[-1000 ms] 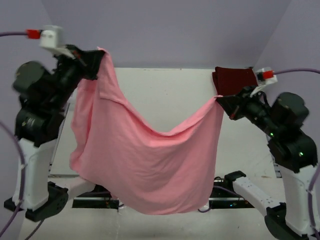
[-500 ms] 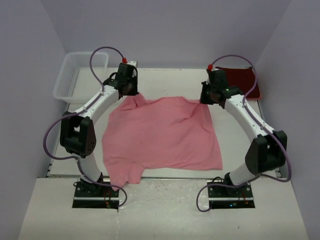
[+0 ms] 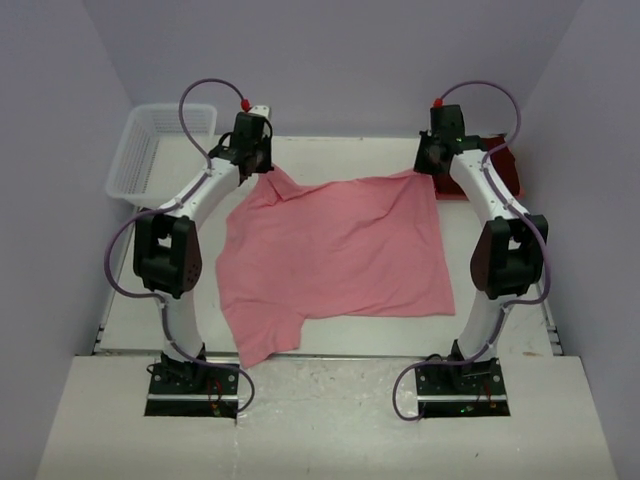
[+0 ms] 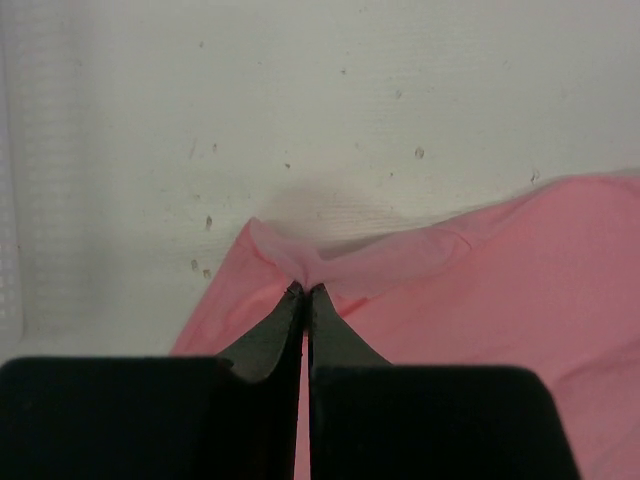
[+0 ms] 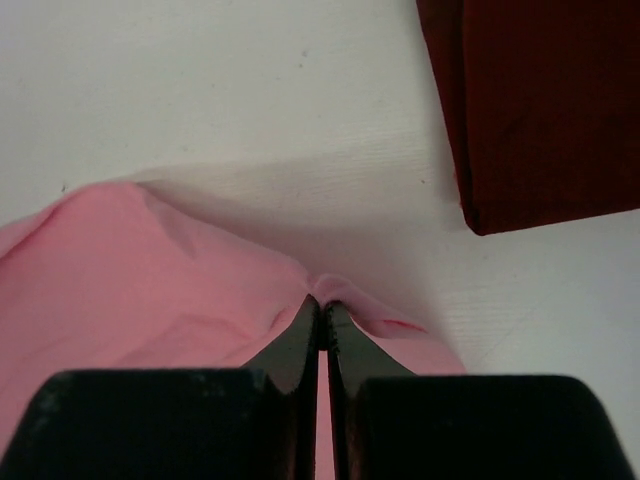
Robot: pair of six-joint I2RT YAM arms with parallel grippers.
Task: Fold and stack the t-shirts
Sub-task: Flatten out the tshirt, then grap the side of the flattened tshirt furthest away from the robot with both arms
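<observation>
The basket (image 3: pixel 152 150) stands at the far left corner of the table (image 3: pixel 340 152), and neither shirt is in it. The pink shirt (image 3: pixel 330 250) lies spread across the middle of the table, with one sleeve pointing at the near edge on the left. The maroon shirt (image 5: pixel 545 100) lies folded at the far right corner, just beside the pink one but not touching it. The left gripper (image 4: pixel 305 290) is clenched on the pink shirt's far left corner. The right gripper (image 5: pixel 320 302) is clenched on its far right corner, and a small fold of cloth bunches up at each pair of tips. Half a second ago both grippers were nearer the middle. They have since drawn back toward the far edge, dragging the shirt with them. Its far edge now lies straighter, and its near hem sits farther from the near edge.
</observation>
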